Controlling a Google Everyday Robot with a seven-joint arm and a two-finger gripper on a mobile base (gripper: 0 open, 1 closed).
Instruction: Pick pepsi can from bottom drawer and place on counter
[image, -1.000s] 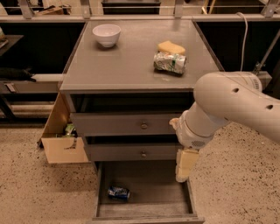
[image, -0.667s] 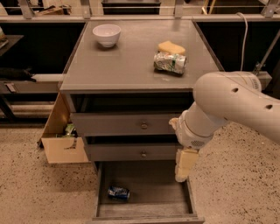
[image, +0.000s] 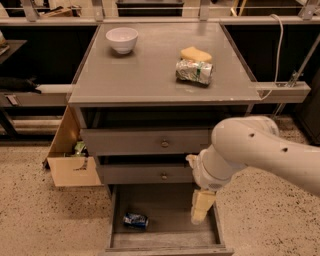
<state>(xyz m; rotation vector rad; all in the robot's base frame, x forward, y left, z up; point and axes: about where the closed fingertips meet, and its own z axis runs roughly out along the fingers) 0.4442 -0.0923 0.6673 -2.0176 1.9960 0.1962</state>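
Observation:
The pepsi can (image: 135, 220) lies on its side in the open bottom drawer (image: 165, 239), at its left side. My gripper (image: 201, 206) hangs down over the right part of the drawer, well to the right of the can and apart from it. The big white arm comes in from the right and covers the drawers' right ends. The grey counter (image: 145, 70) tops the cabinet.
On the counter stand a white bowl (image: 122, 39), a yellow sponge (image: 196, 54) and a green-and-white foil packet (image: 194, 71). Two shut drawers with round knobs (image: 164, 144) sit above the open one. A cardboard box (image: 70, 159) stands left of the cabinet on the speckled floor.
The arm and gripper have moved lower; the can lies in the same spot in the drawer.

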